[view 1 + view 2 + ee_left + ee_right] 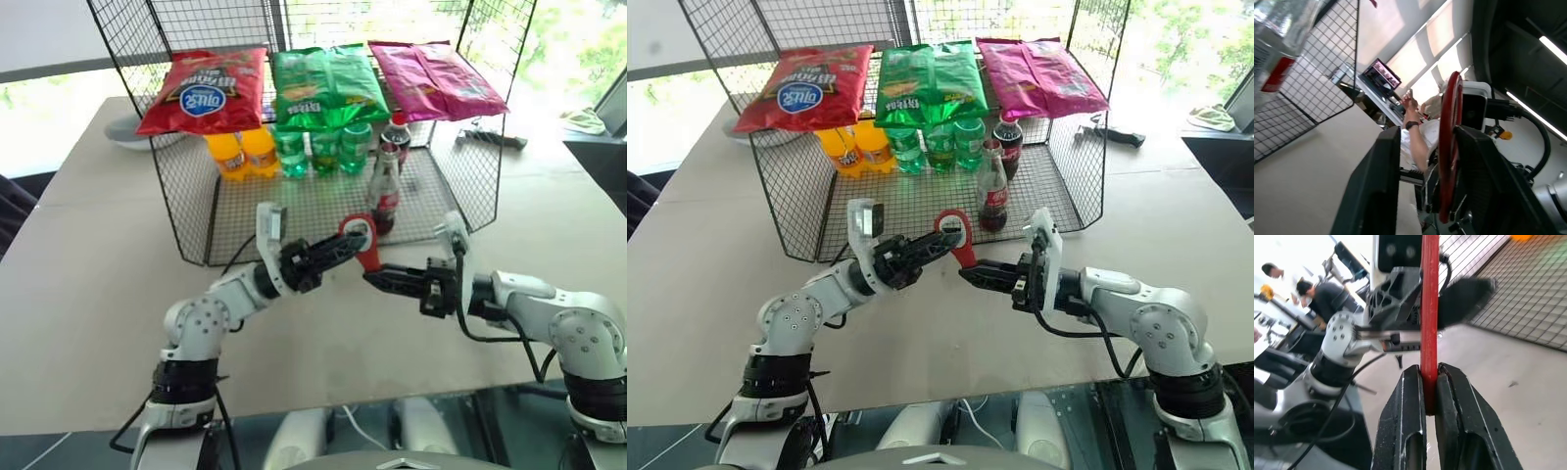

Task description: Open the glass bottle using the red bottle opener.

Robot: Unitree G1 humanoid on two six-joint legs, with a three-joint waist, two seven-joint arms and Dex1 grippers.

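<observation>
Beige desk (pixel 98 294), left eye view: glass bottle (pixel 384 194) upright in wire basket (pixel 186 211); red bottle opener (pixel 361 242) between both pincers. Left wrist view: left pincer (pixel 1425 171) released around the opener. Right wrist view: right pincer (pixel 1429 382) clenched on its handle.

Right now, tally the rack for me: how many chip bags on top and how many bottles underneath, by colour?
Red chip bag: 1
Green chip bag: 1
Pink chip bag: 1
Orange bottles: 2
Green bottles: 3
Dark plastic bottle: 1
Glass bottle: 1
Total: 10
</observation>
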